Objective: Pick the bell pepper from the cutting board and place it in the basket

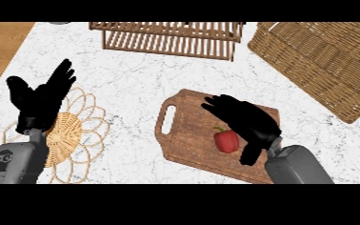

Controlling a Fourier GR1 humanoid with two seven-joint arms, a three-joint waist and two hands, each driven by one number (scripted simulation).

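Observation:
A red bell pepper (225, 141) with a green stem lies on the brown wooden cutting board (188, 133), near its front right. My right hand (246, 119) hovers over the board just right of and above the pepper, fingers stretched toward the far left, thumb hanging down beside the pepper; it holds nothing. The woven wicker basket (313, 59) sits at the far right of the counter. At the left, my left hand (41, 100) rests open with fingers up, over a woven placemat.
A round woven placemat (77, 133) lies at the left under my left arm. A slatted wooden rack (169, 38) stands at the back centre. White marble counter (134, 86) stretches between board and rack. A wooden surface shows at the far left corner.

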